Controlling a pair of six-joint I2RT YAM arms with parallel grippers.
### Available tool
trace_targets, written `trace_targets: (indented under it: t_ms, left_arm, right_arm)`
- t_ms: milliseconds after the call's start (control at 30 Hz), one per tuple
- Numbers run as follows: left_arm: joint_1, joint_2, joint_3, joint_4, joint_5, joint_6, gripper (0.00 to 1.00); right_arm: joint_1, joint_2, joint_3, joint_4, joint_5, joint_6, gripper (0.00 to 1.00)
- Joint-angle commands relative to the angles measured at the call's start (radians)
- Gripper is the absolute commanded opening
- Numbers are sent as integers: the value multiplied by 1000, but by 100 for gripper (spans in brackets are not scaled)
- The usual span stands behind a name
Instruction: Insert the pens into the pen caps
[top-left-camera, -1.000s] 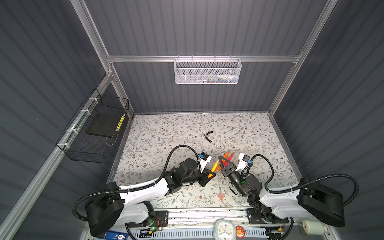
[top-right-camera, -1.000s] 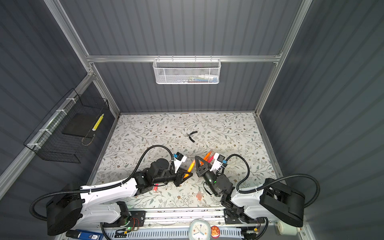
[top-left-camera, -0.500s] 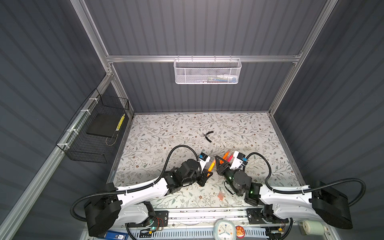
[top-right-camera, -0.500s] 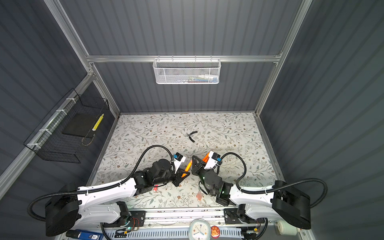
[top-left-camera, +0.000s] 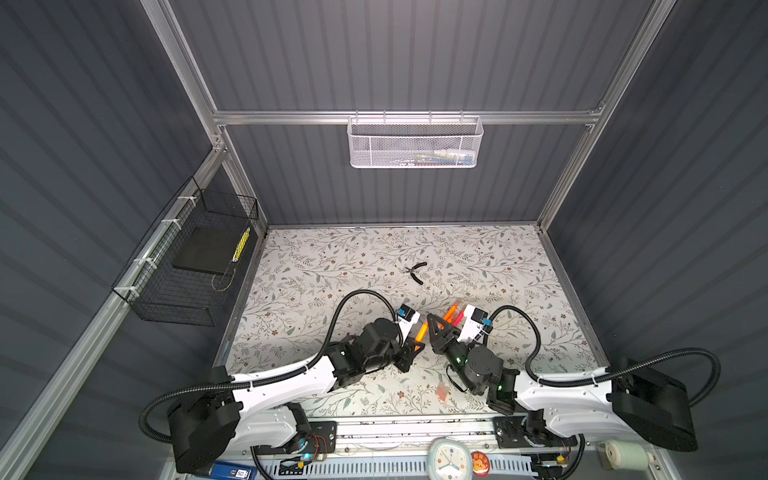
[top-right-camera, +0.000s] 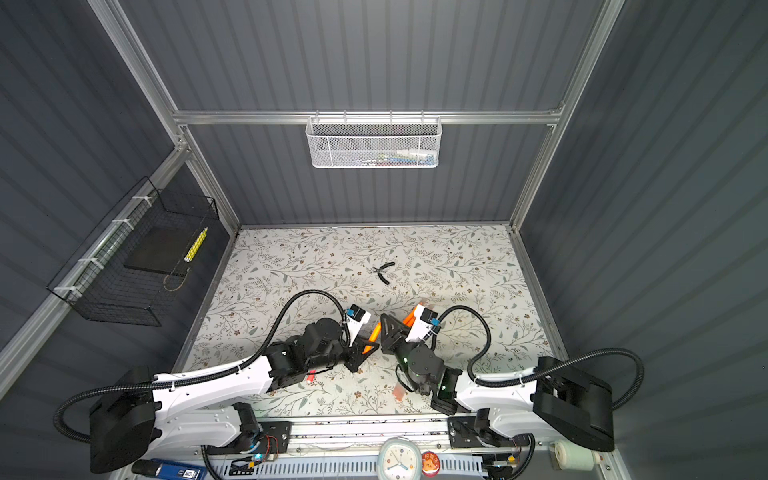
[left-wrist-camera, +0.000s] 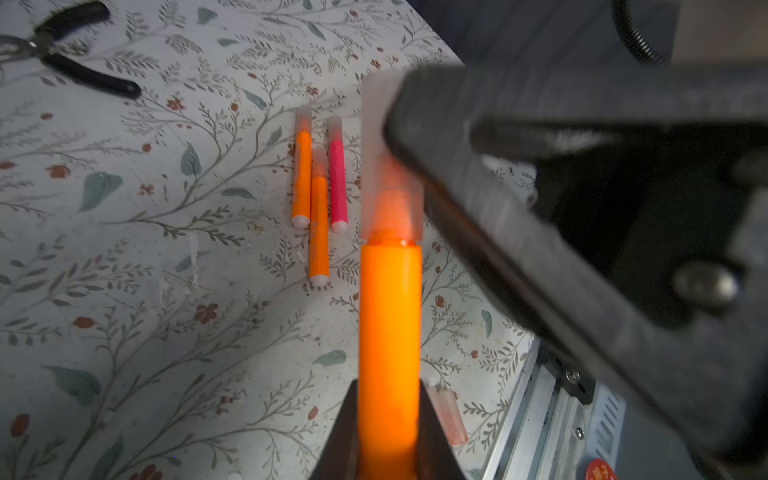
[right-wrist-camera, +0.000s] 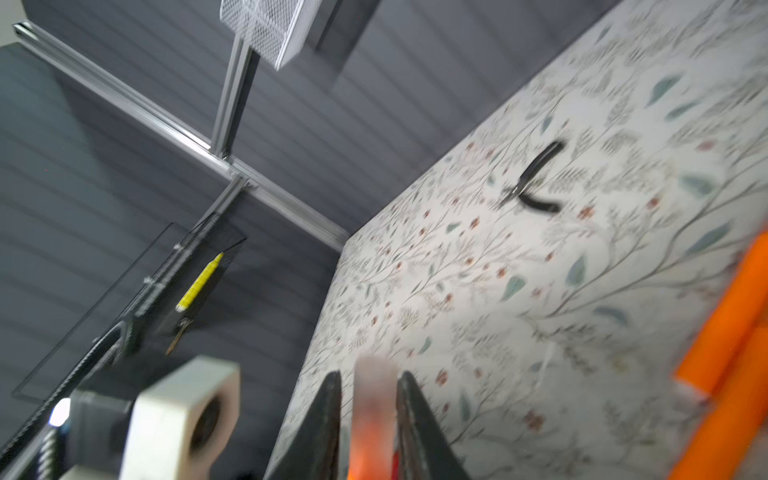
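- The held orange pen (left-wrist-camera: 388, 324) hangs above the near middle of the table (top-left-camera: 316, 266). Its long axis runs from near-left to far-right, and its tip points far-right, inside a translucent cap (left-wrist-camera: 384, 166).
- The left gripper (left-wrist-camera: 388, 388) is clamped on the pen's rear barrel.
- The right gripper (right-wrist-camera: 370, 376) straddles the cap, jaws slightly parted, with a sliver of gap beside it.
- Three capped pens (left-wrist-camera: 319, 224) lie side by side just beyond, on the same heading.
- Two loose caps lie near the front edge.
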Motion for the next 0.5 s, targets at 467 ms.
trace_targets:
  t_ms: [467]
  left_arm:
    - [13, -21, 3, 128, -2, 0, 0]
  right_arm:
    - [20, -436, -130, -187, 21, -109, 85]
